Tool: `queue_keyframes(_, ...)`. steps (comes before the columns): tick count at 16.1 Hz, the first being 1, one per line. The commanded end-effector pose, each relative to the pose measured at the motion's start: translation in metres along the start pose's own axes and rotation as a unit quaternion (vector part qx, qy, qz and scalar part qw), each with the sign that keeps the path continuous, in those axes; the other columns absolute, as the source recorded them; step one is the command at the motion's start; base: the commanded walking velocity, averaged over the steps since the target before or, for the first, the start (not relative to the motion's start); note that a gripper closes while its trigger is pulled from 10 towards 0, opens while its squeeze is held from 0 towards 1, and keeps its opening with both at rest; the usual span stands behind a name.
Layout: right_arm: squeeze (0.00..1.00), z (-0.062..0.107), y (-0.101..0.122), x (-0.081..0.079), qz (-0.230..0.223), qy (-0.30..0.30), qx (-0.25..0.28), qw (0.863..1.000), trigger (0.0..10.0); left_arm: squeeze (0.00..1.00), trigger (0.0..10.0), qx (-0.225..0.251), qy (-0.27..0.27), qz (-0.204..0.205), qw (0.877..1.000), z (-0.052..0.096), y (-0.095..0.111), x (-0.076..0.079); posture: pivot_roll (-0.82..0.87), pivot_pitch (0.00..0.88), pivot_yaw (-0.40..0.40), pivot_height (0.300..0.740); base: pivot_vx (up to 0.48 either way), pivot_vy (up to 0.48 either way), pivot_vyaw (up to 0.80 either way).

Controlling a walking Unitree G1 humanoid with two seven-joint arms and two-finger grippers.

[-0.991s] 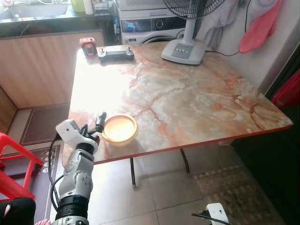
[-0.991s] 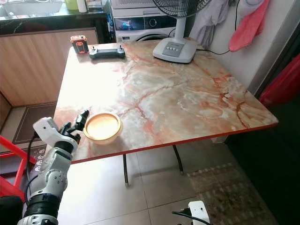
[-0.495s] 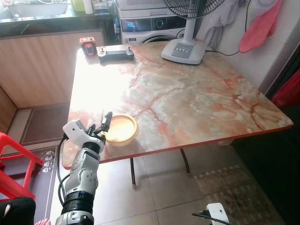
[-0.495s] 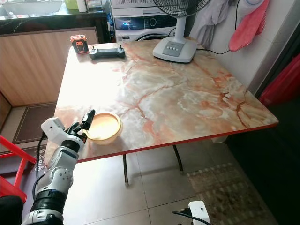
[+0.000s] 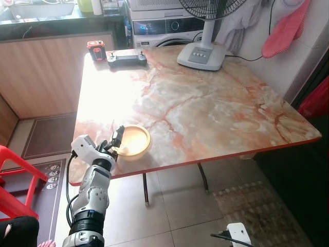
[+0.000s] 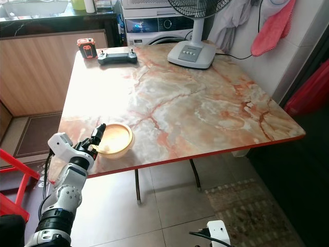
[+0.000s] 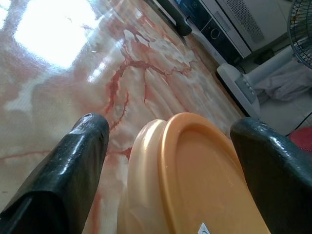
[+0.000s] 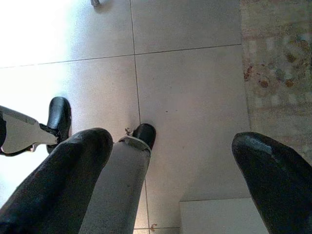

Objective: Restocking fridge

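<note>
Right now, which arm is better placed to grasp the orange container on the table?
The left. Its gripper is open at the container, one of the fingers on each side. The right gripper hangs open over the floor.

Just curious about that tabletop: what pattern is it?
The table has a marble pattern, cream with reddish-orange veins and a red edge. The left eye view shows it best.

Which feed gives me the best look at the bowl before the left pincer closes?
The left wrist view: the bowl sits close-up between the open left pincer fingers. Both eye views show it smaller, near the table edge. The right wrist view looks at the floor.
</note>
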State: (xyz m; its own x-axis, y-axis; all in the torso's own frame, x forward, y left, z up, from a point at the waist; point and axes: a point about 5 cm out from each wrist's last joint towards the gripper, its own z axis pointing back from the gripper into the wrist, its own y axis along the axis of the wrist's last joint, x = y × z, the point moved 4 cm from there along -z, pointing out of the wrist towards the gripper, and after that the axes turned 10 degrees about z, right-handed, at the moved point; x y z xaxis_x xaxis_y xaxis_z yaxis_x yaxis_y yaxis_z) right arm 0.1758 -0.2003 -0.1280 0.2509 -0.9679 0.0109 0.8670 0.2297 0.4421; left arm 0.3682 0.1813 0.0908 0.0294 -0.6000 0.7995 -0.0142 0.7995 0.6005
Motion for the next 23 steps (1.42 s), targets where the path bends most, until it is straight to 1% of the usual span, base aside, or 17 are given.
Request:
queue_keyframes(1,0.0,0.0,0.002,0.002,-0.004,-0.004,0.005,1.0,10.0,0.0,10.0,0.002,0.0,0.005,1.0,-0.003,0.001,0.002,0.01,0.0,-0.025,0.74,0.0,0.0,0.0)
queue_keyframes(6,0.0,0.0,0.002,0.003,-0.003,-0.005,0.005,1.0,10.0,0.0,10.0,-0.011,0.002,0.02,1.0,-0.006,-0.005,0.0,0.01,0.0,-0.027,0.74,0.0,0.0,0.0)
queue_keyframes(7,0.0,0.001,0.002,0.004,-0.003,-0.006,0.004,1.0,10.0,0.0,10.0,-0.022,-0.001,0.037,0.999,-0.007,-0.01,0.001,0.01,0.0,-0.03,0.74,0.0,0.0,0.0)
queue_keyframes(8,0.0,0.001,0.002,0.004,-0.002,-0.007,0.004,1.0,10.0,0.0,10.0,-0.029,-0.005,0.041,0.999,-0.007,-0.012,0.003,0.01,0.0,-0.03,0.74,0.0,0.0,0.0)
queue_keyframes(13,0.0,0.001,0.002,0.005,-0.002,-0.008,0.004,1.0,10.0,0.0,10.0,-0.058,-0.015,0.028,0.998,-0.007,-0.025,0.008,0.0,0.0,-0.031,0.74,0.0,0.0,0.0)
queue_keyframes(14,0.0,0.001,0.002,0.005,-0.002,-0.008,0.003,1.0,10.0,0.0,8.9,-0.064,-0.018,0.028,0.997,-0.007,-0.028,0.009,0.0,0.0,-0.031,0.74,0.0,0.0,0.0)
queue_keyframes(15,0.0,0.001,0.002,0.005,-0.001,-0.008,0.003,1.0,10.0,0.0,1.9,-0.066,-0.018,0.025,0.997,-0.008,-0.028,0.009,0.0,0.0,-0.03,0.74,0.0,0.0,0.0)
queue_keyframes(16,0.0,0.001,0.002,0.005,-0.001,-0.008,0.003,1.0,10.0,0.0,0.0,-0.066,-0.017,0.025,0.997,-0.008,-0.029,0.009,0.0,0.0,-0.03,0.74,0.0,0.0,0.0)
queue_keyframes(23,0.0,0.001,0.002,0.004,-0.002,-0.008,0.003,1.0,10.0,0.0,0.0,-0.068,-0.018,0.022,0.997,-0.007,-0.03,0.008,0.0,0.0,-0.03,0.74,0.0,0.0,0.0)
